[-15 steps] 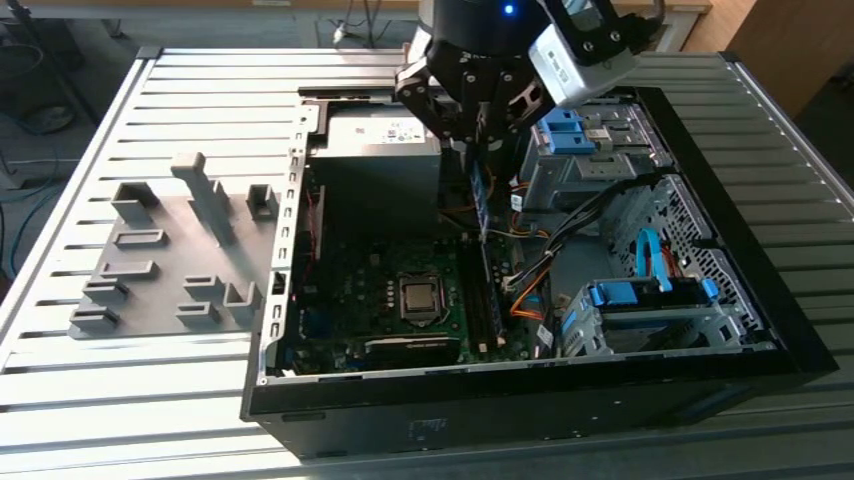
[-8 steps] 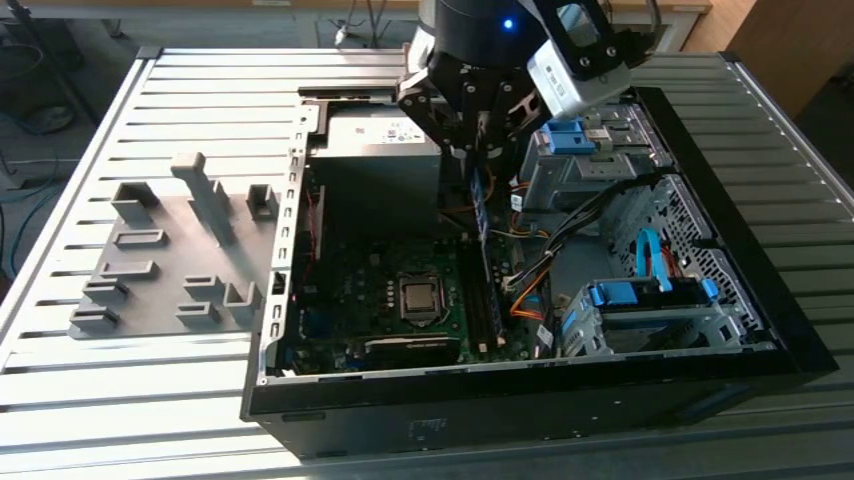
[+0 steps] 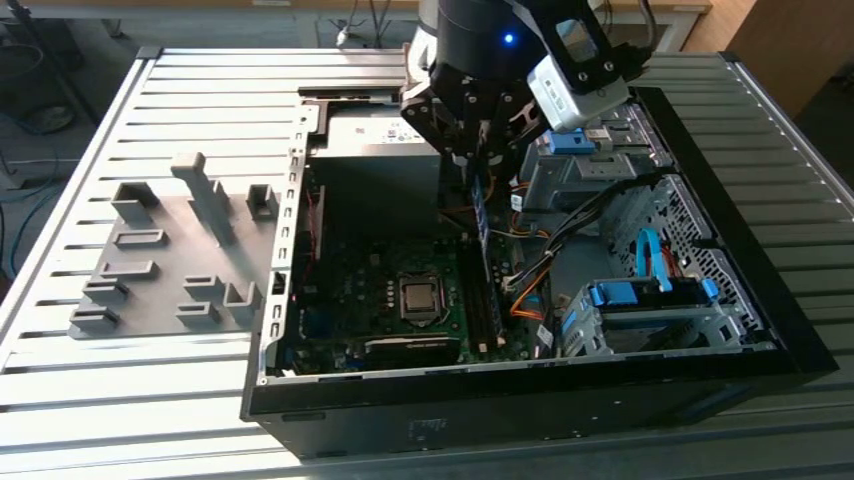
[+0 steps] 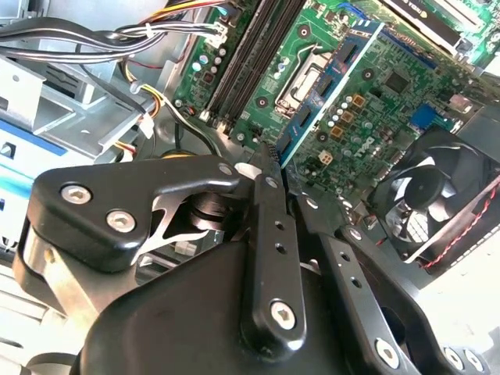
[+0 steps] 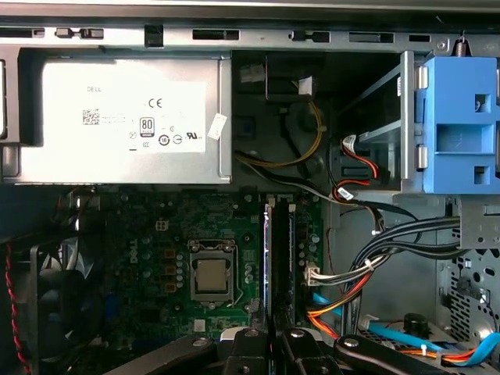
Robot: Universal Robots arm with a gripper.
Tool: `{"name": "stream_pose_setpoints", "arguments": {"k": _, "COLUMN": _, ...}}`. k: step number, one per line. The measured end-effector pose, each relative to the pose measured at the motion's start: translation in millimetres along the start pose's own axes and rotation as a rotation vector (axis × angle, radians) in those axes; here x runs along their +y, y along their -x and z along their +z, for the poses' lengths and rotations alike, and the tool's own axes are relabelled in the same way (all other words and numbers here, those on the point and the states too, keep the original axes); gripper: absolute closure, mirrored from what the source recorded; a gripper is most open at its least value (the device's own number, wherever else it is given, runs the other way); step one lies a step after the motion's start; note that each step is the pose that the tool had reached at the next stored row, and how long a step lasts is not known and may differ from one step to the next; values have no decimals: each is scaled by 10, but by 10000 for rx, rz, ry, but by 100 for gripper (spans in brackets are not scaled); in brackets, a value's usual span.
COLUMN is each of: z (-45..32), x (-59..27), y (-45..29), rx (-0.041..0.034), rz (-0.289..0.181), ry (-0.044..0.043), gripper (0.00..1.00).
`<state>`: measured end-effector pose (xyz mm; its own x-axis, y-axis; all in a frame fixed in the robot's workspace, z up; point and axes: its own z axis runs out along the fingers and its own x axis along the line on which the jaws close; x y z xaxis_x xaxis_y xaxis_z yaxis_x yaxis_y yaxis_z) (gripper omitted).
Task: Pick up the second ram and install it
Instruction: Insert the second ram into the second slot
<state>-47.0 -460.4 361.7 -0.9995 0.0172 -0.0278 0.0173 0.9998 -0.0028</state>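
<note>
The second ram (image 3: 479, 215), a thin dark-blue stick seen edge-on, hangs upright at the exterior view's centre, clamped in the closed jaws of the gripper (image 3: 475, 160) above the motherboard (image 3: 387, 285). Farther left, the grey holder tray (image 3: 160, 260) lies on the slatted worktop (image 3: 120, 400).

Bright daylight on the ribbed table (image 3: 200, 90) in the exterior view, strongest toward that view's left. Dark shade deep inside the computer case (image 3: 334, 200). A small blue glow on the arm (image 3: 507, 40). Shiny white glare on the fan corner (image 4: 469, 78) in the second wrist view, with black gripper parts close up and a bit soft. Even light on the silver power box (image 5: 117, 117) in the first wrist view, dim around the fan there.
</note>
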Motion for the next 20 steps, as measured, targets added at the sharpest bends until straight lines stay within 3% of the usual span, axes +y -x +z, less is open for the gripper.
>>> {"name": "stream_pose_setpoints", "arguments": {"k": 13, "z": 5, "x": 2, "y": 0, "rx": 0, "rz": -6, "ry": 1, "gripper": 86}}
{"name": "stream_pose_setpoints", "arguments": {"k": 20, "z": 66, "x": 3, "y": 14, "rx": 8, "rz": -37, "ry": 7, "gripper": 86}}
